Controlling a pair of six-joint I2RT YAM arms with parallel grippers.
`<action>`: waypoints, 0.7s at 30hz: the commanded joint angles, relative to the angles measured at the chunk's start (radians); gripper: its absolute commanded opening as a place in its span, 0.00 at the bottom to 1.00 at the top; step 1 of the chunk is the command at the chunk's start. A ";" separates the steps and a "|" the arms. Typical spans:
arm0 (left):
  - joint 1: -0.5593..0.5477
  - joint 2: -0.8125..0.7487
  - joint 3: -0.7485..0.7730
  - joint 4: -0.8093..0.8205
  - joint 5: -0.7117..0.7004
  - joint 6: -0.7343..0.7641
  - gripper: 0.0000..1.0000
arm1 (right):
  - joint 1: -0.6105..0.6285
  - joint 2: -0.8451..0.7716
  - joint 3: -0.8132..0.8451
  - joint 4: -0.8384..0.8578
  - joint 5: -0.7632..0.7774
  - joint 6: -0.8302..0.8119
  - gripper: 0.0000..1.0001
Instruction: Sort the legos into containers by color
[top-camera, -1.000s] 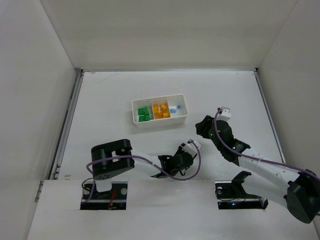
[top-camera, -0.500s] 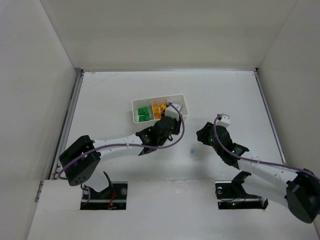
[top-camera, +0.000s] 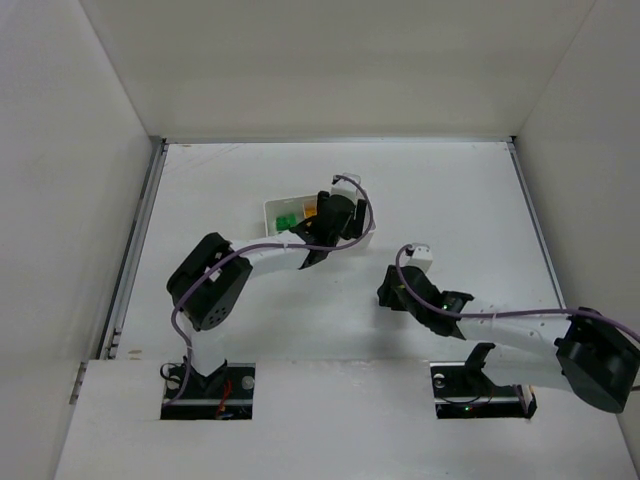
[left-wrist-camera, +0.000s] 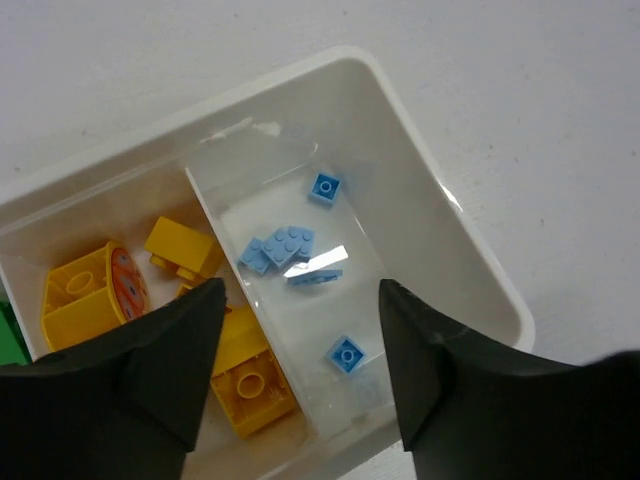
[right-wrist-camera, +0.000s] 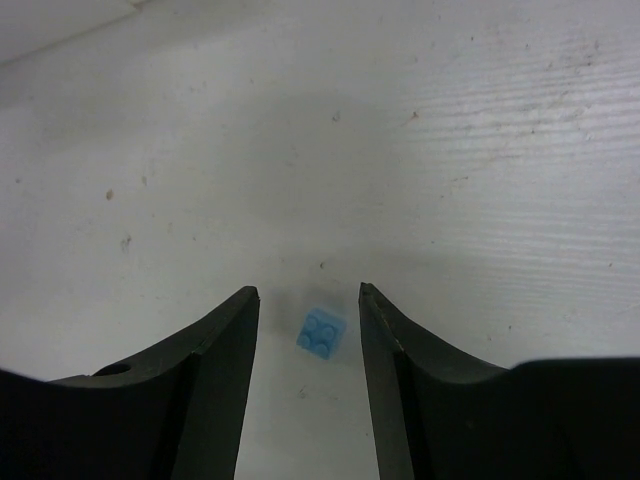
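Blue brick (right-wrist-camera: 321, 331) — studs up (untouched) — sits between right gripper's (right-wrist-camera: 306, 290) parted fingers.

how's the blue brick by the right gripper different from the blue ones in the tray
The loose blue brick lies on the table between the right gripper's open fingers; the sorted blue bricks sit in the tray's end compartment, below the left gripper. The loose one is alone; the sorted ones are several, some overlapping. All are pale blue.
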 joint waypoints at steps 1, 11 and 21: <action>0.002 -0.055 0.032 0.015 0.007 -0.013 0.64 | 0.030 0.037 0.055 -0.051 0.045 0.029 0.51; -0.021 -0.368 -0.225 0.052 -0.016 -0.091 1.00 | 0.055 0.172 0.131 -0.105 0.062 0.039 0.42; 0.093 -0.791 -0.583 -0.040 -0.208 -0.221 1.00 | 0.118 0.209 0.182 -0.215 0.123 0.102 0.48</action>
